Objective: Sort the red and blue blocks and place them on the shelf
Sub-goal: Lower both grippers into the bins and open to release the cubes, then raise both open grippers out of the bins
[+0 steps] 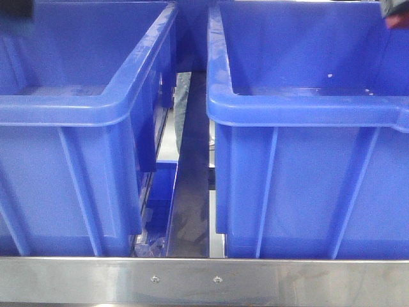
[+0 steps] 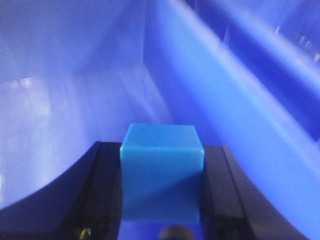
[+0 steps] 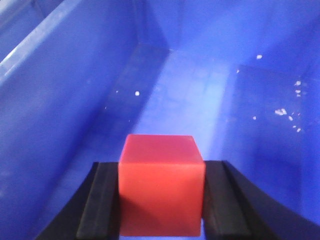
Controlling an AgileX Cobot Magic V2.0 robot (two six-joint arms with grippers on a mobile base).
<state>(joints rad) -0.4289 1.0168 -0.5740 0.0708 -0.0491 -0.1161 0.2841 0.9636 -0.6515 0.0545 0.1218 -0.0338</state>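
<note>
Blue block (image 2: 161,172) clamped in left gripper (image 2: 161,195), red block (image 3: 161,185) in right gripper (image 3: 161,200): jaws closed on flat sides; likely light, rigid, matte, non-slippery.

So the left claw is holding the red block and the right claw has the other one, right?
Not quite. The left wrist view shows the left claw holding the blue block, not the red one. The right claw has the other one, the red block, as the right wrist view shows.
</note>
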